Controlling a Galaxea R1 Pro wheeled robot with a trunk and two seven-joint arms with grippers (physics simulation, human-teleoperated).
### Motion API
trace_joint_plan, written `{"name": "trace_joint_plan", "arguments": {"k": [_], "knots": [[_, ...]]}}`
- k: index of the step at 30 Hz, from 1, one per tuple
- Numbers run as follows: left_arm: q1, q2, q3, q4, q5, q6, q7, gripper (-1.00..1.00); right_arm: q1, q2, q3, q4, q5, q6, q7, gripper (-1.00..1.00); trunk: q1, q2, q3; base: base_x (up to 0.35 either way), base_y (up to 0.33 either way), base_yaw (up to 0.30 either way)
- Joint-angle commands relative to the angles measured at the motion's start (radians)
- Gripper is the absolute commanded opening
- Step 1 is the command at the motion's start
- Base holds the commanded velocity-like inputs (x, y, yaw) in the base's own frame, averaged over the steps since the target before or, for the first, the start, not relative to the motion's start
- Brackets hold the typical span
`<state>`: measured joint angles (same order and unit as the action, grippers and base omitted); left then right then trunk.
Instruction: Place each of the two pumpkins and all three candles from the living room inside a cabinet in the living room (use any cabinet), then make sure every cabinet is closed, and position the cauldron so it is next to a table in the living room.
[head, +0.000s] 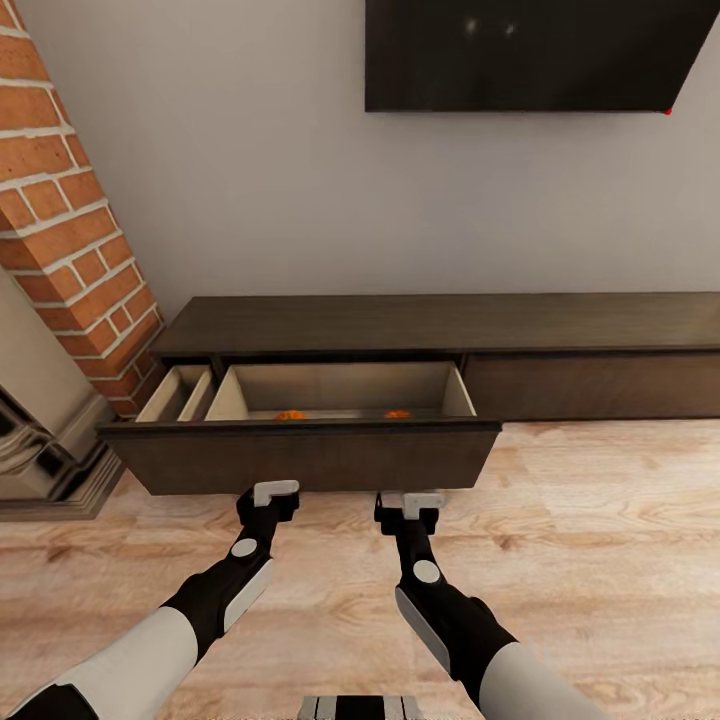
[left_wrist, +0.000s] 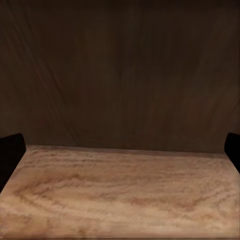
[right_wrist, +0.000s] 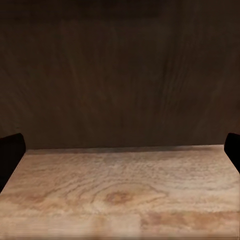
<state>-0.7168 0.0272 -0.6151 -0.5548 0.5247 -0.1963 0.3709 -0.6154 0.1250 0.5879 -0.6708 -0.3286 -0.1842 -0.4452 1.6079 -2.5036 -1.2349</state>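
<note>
Both grippers, left (head: 274, 493) and right (head: 412, 503), hang low over the plank floor (head: 600, 560) just short of the drawer front (head: 310, 455), fingers spread wide with nothing between them. Beyond that panel, the pulled-out drawer of the cabinet (head: 450, 325) holds two pumpkins (head: 290, 414) (head: 398, 413). Above the cabinet hangs a dark screen (head: 530, 55).

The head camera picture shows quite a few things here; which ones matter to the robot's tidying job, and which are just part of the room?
Part of the job:
- cabinet, its drawer pulled open
- two pumpkins inside it
- left gripper and right gripper, both open, facing the drawer front

Just part of the room:
- brick chimney
- wall screen
- fireplace surround
- wood floor
</note>
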Motion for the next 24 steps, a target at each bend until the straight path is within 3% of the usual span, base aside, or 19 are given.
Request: {"name": "trace_joint_plan", "arguments": {"k": [1,9,24], "knots": [[-0.001,0.001,-0.009,-0.001,0.009,-0.005,0.008,1.00,-0.001,-0.001,0.007,0.000,-0.010,-0.013,-0.006,1.00,0.000,0.000,-0.001,0.000,0.000,0.000],[-0.001,0.002,-0.008,-0.001,0.009,-0.009,0.009,1.00,-0.001,-0.001,0.006,-0.001,-0.011,-0.072,-0.006,1.00,0.000,0.000,-0.001,0.000,0.000,0.000],[-0.001,0.000,-0.007,0.004,0.011,-0.003,0.009,1.00,-0.001,0.000,0.007,-0.001,-0.011,-0.081,-0.006,1.00,0.000,0.000,-0.001,0.077,0.045,0.000]]}}
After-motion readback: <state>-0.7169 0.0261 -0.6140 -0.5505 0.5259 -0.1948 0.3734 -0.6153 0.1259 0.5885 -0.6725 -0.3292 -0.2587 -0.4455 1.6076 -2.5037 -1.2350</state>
